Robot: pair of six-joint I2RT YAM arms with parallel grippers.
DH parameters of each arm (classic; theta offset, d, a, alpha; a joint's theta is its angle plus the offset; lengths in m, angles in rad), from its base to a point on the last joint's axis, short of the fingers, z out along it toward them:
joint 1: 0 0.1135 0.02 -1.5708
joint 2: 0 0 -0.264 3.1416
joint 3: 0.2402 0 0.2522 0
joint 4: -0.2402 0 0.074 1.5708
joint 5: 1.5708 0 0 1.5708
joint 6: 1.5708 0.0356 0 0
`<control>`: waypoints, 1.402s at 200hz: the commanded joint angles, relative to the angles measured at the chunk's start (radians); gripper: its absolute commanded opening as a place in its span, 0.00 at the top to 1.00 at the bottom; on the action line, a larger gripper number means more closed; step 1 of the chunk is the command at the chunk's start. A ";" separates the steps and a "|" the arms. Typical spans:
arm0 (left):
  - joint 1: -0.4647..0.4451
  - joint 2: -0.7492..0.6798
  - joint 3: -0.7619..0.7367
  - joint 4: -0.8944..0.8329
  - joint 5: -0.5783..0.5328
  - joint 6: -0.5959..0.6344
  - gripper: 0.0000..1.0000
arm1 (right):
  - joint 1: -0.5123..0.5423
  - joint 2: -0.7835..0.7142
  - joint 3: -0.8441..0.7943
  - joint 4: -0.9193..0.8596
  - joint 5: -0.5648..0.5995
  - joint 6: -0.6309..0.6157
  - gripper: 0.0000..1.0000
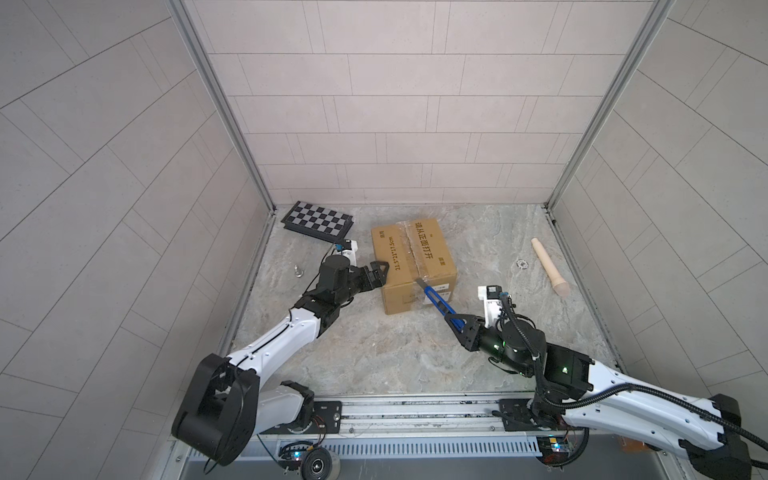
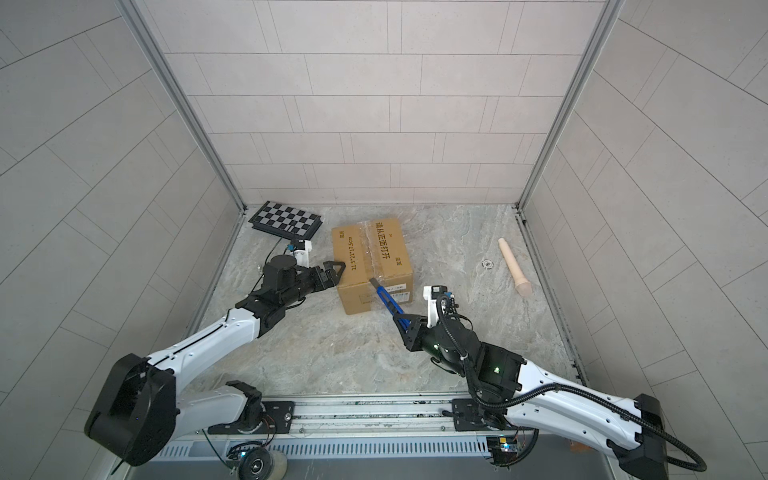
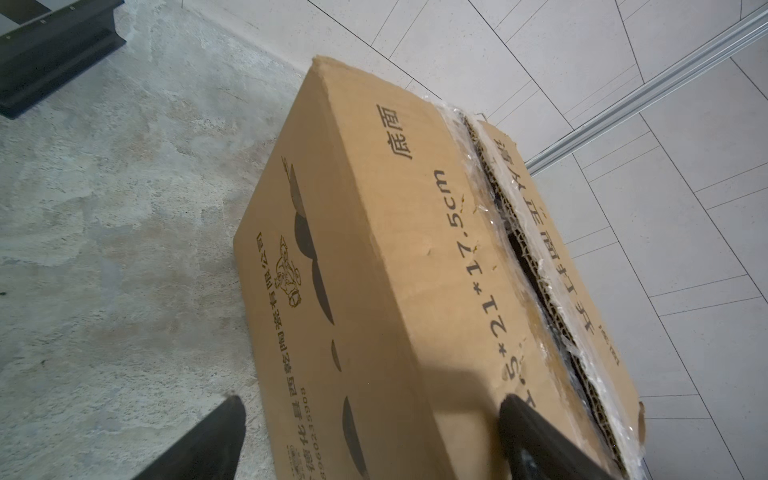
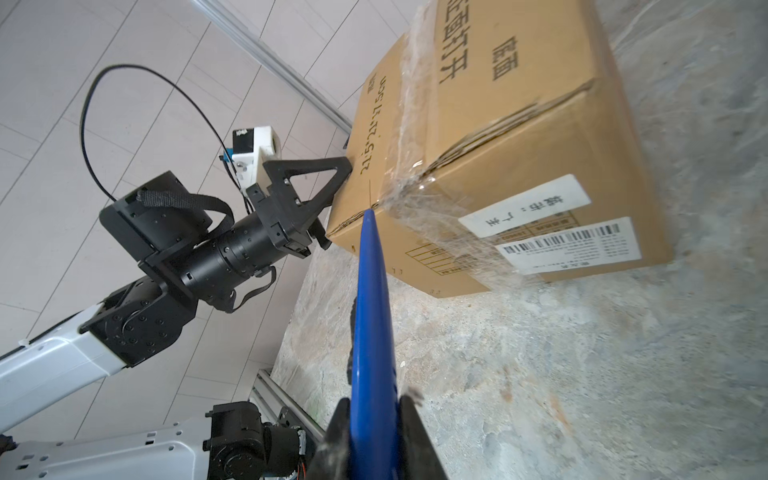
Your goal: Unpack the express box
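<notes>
The express box (image 1: 411, 257), a brown corrugated carton with black print on top, rests flat and slightly askew toward 12 o'clock on the stone floor (image 1: 374, 353). Clear tape (image 4: 409, 104) covers its partly split top seam; white barcode labels (image 4: 569, 245) mark its 6 o'clock face.

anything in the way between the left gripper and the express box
Nothing visible. The left gripper is open right at the left side of the express box, one finger over its top, one beside its wall. The blue cutter in the right gripper meets the taped front edge, clear of that side.
</notes>
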 commanded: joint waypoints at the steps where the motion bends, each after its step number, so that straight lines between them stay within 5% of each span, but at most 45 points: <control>1: -0.001 0.014 -0.008 -0.006 -0.025 -0.001 0.02 | 0.004 -0.060 -0.014 -0.039 0.054 0.050 1.00; 83: -0.001 0.008 -0.020 0.007 -0.024 -0.020 0.02 | 0.004 -0.014 -0.053 0.082 -0.016 0.080 1.00; 280: -0.001 0.008 -0.037 0.042 -0.011 -0.048 0.02 | 0.004 -0.063 -0.146 0.181 0.071 0.092 1.00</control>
